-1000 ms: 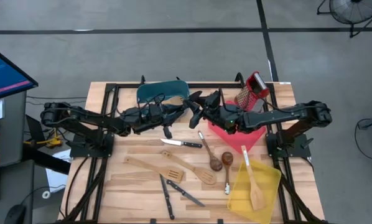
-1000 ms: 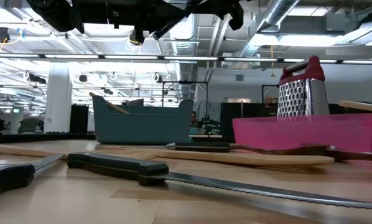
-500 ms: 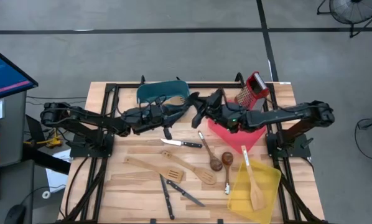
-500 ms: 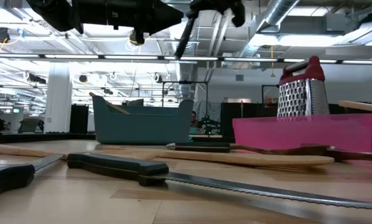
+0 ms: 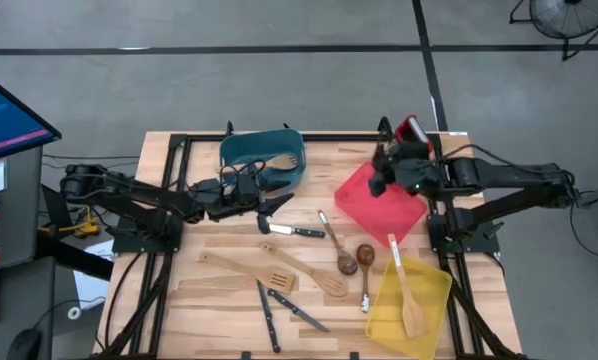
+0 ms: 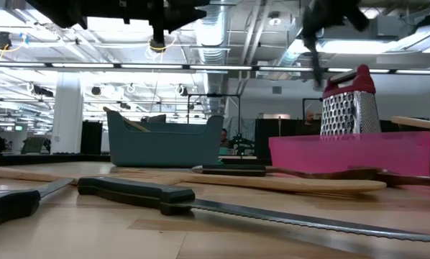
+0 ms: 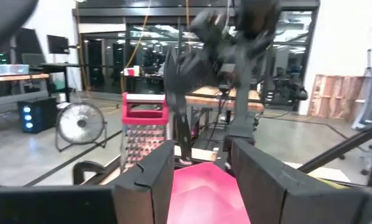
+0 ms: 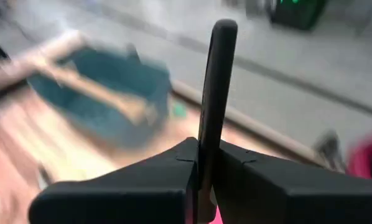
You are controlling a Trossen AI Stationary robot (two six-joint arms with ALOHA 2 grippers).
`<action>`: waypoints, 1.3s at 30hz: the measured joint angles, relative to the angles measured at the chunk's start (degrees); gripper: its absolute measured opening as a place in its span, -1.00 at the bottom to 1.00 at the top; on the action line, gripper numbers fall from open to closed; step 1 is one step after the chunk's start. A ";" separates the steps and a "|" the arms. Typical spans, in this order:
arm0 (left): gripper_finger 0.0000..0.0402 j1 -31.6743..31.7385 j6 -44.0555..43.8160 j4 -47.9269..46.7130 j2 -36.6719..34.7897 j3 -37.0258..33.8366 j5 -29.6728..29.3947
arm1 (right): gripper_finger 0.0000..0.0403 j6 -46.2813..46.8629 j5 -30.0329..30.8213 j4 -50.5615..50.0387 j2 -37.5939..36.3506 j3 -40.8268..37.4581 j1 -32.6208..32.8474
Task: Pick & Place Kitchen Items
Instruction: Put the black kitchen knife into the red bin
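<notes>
- The right claw [image 5: 383,176] is above the red bin [image 5: 377,203], near the steel grater [image 5: 411,134] that stands at the far edge of this bin.
- In the right wrist view, its two fingers [image 8: 142,180] are pressed together on a slim black handle [image 8: 214,93], which stands up between them. It looks like a knife handle, but the blade is hidden.
- The left claw [image 5: 264,207] is above the table [image 5: 179,290], just beside the teal bin [image 5: 249,150]. In the left wrist view its fingers [image 7: 150,180] stand apart with nothing between them.
- A pale wooden utensil [image 5: 280,162] lies inside the teal bin.
- A wooden spatula [image 5: 408,295] lies in the yellow bin [image 5: 434,315].
- On the bare table lie the other items: a black-handled knife [image 5: 291,230] near the left claw, two brown spoons [image 5: 354,258] beside the red bin, a slotted turner [image 5: 249,269] and a long wooden spatula [image 5: 304,268], and two more knives [image 5: 279,310] at the near edge.
</notes>
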 joint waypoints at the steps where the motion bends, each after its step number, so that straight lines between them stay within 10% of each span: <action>1: -0.28 -0.30 0.00 -0.17 -0.33 0.00 0.01 | -0.91 2.09 -1.69 -3.63 -0.01 -0.01 -0.50; 19: -0.34 -0.93 -0.70 -3.94 -1.89 0.00 0.02 | -0.91 -1.15 -23.17 -17.39 17.55 -0.08 -12.30; 39: -0.35 -0.92 -0.69 -5.34 -1.87 0.00 0.02 | -0.86 -6.93 -25.29 -16.38 33.80 -0.08 -14.78</action>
